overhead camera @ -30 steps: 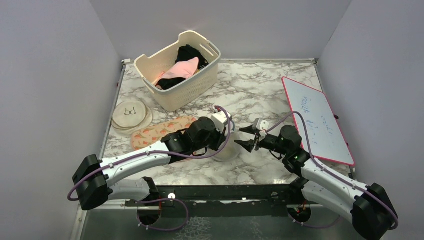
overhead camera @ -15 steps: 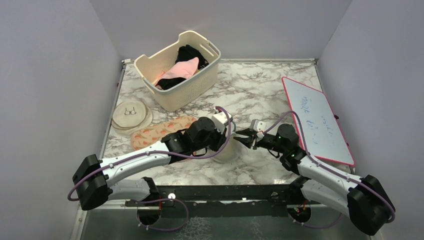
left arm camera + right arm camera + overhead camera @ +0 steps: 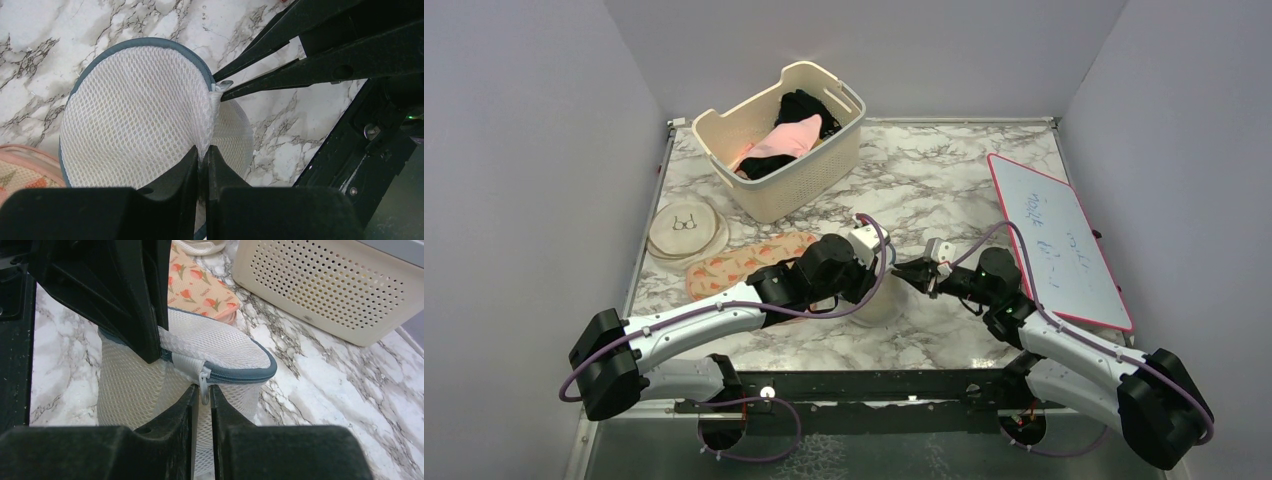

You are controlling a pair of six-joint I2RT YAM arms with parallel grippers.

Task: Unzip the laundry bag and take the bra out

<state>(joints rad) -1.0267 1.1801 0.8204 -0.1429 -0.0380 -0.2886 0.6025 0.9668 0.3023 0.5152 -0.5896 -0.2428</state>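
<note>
The left arm (image 3: 694, 330) and right arm (image 3: 1074, 355) have white shells on the long links and black blocks at the joints. A purple cable (image 3: 1028, 260) runs along each. The left claw (image 3: 202, 150) and right claw (image 3: 202, 390) have matte black tapering fingers. A green light (image 3: 1009, 311) glows on the right arm.

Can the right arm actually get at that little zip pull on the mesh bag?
Probably yes: the right gripper has the zip pull between its fingertips, with nothing blocking. The left gripper pinches the laundry bag mesh elsewhere.
</note>
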